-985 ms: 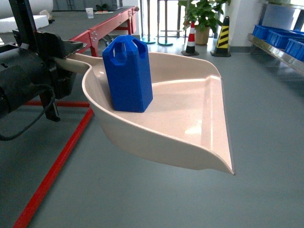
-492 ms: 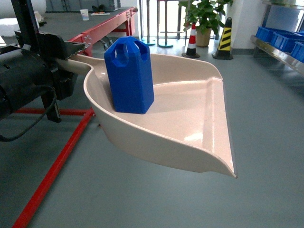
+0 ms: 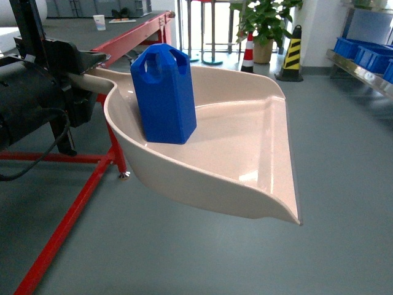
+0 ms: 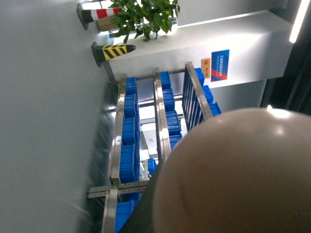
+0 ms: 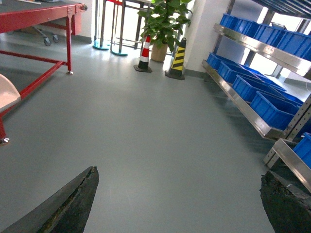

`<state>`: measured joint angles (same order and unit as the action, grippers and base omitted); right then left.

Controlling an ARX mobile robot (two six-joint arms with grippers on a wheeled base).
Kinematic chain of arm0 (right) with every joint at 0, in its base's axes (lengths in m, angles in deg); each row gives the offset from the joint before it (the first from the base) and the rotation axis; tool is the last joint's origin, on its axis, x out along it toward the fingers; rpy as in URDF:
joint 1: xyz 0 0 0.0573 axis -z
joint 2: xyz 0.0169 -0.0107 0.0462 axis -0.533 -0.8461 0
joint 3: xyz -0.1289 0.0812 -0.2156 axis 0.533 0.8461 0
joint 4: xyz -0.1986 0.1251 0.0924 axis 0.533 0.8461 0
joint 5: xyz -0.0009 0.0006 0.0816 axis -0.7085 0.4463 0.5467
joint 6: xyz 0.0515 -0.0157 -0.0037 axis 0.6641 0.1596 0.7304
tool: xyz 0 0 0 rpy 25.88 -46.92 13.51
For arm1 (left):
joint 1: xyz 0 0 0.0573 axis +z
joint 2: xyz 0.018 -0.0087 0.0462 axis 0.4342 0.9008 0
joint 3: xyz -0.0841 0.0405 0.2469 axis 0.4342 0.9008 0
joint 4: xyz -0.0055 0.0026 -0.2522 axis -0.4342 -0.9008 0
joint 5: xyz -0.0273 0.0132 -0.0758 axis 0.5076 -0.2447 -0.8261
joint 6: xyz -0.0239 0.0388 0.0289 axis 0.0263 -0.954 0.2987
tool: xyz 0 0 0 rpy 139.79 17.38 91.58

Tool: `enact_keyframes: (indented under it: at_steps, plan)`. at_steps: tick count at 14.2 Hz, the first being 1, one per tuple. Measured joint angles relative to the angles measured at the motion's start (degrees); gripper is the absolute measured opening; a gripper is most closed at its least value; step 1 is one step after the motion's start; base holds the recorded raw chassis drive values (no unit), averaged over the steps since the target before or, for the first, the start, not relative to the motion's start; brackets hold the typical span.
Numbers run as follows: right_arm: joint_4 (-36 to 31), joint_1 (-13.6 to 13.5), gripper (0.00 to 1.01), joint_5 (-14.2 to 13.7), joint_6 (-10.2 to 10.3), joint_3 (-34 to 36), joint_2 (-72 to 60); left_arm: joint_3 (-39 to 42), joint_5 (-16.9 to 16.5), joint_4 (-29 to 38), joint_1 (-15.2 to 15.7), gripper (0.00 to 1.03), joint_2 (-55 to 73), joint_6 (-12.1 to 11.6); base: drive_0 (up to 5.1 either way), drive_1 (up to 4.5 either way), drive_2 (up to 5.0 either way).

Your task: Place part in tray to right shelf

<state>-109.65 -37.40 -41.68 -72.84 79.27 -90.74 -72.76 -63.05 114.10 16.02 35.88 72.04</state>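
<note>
Even, bright indoor light is cast from above. Glare is seen on the glossy tray (image 3: 245,153) and the floor (image 5: 146,136). In the left wrist view the tray's underside is blurred; far crates (image 5: 272,109) are rendered sharp.

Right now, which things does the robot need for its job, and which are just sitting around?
For the job:
- bright blue plastic jug
- beige plastic dustpan-shaped scoop
- stainless-steel shelf rack
- left gripper, holding the scoop's handle

Just sitting around:
- striped traffic cones
- potted green plant
- red metal frame
</note>
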Motion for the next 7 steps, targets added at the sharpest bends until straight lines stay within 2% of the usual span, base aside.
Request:
enact_keyframes:
  at_steps: [7]
  plan:
    - [0.2, 0.0, 0.98, 0.0, 0.0, 0.0, -0.2, 0.0, -0.1, -0.2, 0.0, 0.12, 0.0, 0.0, 0.0, 4.22, -4.3]
